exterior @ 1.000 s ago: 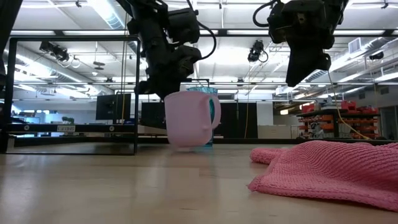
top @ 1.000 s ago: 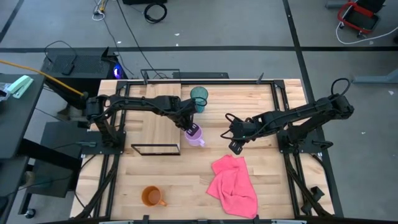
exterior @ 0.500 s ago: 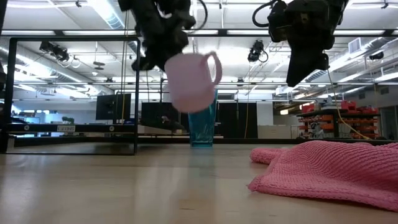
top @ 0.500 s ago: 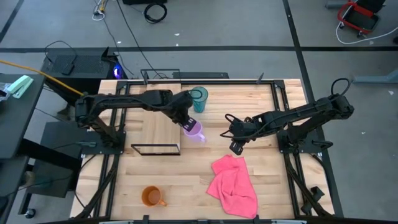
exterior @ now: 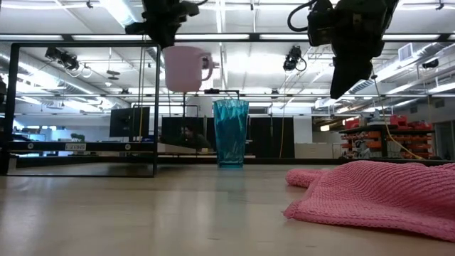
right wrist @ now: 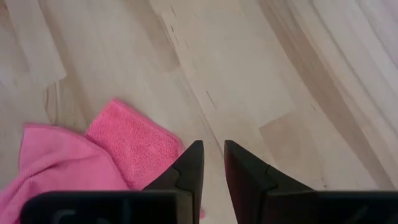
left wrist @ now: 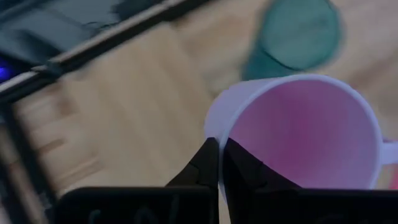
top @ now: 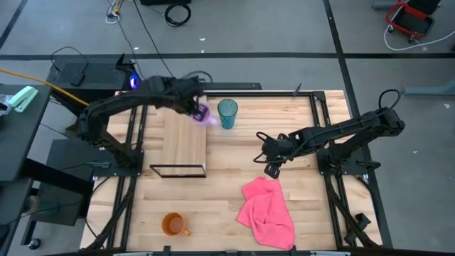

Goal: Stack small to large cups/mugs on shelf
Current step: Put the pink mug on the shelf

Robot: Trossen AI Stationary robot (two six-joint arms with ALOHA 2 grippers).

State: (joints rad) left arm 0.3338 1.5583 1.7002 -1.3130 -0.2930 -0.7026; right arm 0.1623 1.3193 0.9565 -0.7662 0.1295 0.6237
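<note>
My left gripper [top: 195, 108] is shut on the pale purple mug [top: 203, 114], held high in the air [exterior: 186, 69] over the far right corner of the shelf [top: 185, 139]. The shelf is a light wood plank in a black wire frame. The teal tumbler [top: 227, 114] stands upright on the table just right of the mug [exterior: 231, 133]. The orange mug [top: 173, 225] stands near the table's near left corner. My right gripper [top: 270, 169] hangs empty above the table at centre right, its fingers a narrow gap apart [right wrist: 213, 162]. My left gripper pinches the mug's rim [left wrist: 217, 127] on the side away from the handle [left wrist: 388, 152]. One finger [left wrist: 245, 174] is inside the mug and the other [left wrist: 202, 168] is outside. The fingers come from above. The mug hangs below them, lifted clear and about upright, mouth up.
A crumpled pink cloth [top: 268, 211] lies on the table near the right gripper, toward the near edge [exterior: 377, 192]. The shelf's black wire frame [exterior: 85, 107] stands up at the left. The table's metal rails run along both sides [top: 323, 135].
My left gripper has lifted the purple mug from table height beside the shelf and carried it up, toward the far edge and to the left. The mug tilted on the way and now hangs about upright, high beside the tumbler.
</note>
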